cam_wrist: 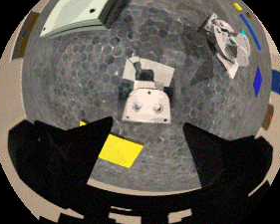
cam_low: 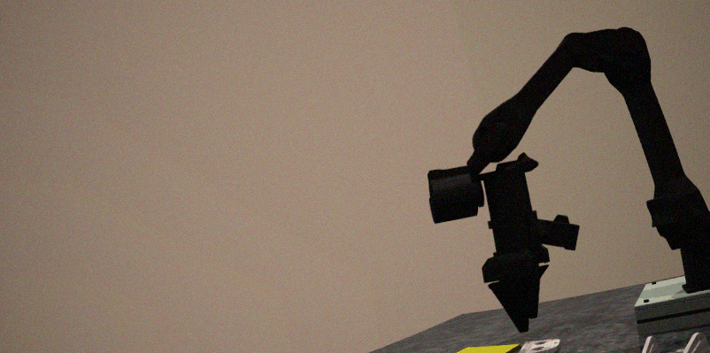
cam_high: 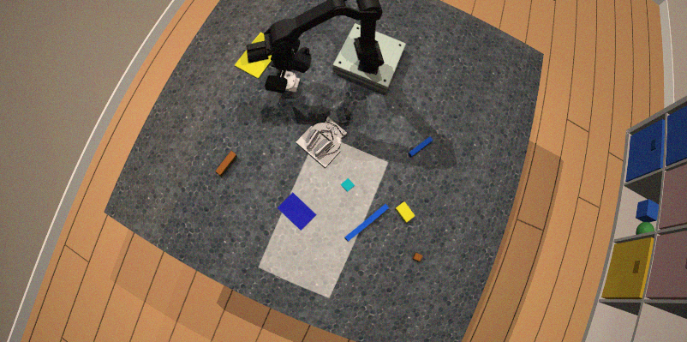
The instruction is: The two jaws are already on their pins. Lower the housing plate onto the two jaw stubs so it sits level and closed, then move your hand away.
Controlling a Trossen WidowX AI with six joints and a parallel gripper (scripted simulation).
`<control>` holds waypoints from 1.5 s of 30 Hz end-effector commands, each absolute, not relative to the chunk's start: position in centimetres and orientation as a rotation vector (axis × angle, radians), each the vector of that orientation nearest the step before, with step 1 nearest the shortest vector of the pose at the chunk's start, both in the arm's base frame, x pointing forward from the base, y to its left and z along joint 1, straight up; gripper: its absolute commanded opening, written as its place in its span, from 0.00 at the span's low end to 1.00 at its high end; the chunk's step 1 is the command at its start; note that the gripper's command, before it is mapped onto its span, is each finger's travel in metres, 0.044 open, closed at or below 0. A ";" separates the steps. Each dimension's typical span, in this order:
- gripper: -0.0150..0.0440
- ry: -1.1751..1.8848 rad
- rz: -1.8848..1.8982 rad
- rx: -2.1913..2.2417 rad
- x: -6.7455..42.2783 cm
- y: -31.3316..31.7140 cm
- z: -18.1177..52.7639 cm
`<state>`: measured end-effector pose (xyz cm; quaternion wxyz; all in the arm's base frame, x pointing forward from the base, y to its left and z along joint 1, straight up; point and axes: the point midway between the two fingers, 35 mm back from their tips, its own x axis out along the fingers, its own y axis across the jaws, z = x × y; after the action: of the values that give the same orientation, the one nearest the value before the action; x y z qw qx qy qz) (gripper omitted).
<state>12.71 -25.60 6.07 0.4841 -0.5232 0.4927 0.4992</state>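
The pale housing plate (cam_high: 291, 81) (cam_low: 545, 345) (cam_wrist: 148, 112) lies on the dark mat, apart from the jaw assembly. In the wrist view it shows two round features and small dark holes; a dark part and a pale flat area adjoin its far side. My gripper (cam_low: 527, 326) (cam_wrist: 148, 123) is open and empty, pointing down above the plate, whose near edge shows between the fingertips. The jaw assembly (cam_high: 321, 143) (cam_wrist: 230, 48) stands at the upper corner of the light sheet; only its upright prongs show in the exterior view. Its pins are too small to tell.
A yellow sheet (cam_high: 259, 68) (cam_low: 490, 349) (cam_wrist: 121, 150) lies beside the plate. The arm's pale base (cam_high: 394, 53) (cam_wrist: 72, 16) stands nearby. A dark blue rectangle (cam_high: 296, 211) and teal square (cam_high: 348, 184) lie on the light sheet (cam_high: 301, 260). Orange, blue and yellow blocks lie around.
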 end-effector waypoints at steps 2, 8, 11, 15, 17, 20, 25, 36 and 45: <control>1.00 1.200 1.224 -1.272 12.6 -25.5 5.7; 1.00 1.200 1.224 -1.272 12.6 -25.5 4.7; 1.00 1.200 1.224 -1.272 12.6 -25.5 4.2; 1.00 1.200 1.224 -1.272 12.6 -25.5 3.8; 1.00 1.200 1.224 -1.272 12.6 -25.5 3.8; 1.00 1.200 1.224 -1.272 12.6 -25.5 3.8; 1.00 1.200 1.224 -1.272 12.6 -25.5 3.6; 1.00 1.200 1.225 -1.272 12.6 -25.6 1.8; 1.00 1.199 1.225 -1.272 12.6 -25.6 0.8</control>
<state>12.81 -25.81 1.32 0.4837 -0.5240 0.4929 0.4985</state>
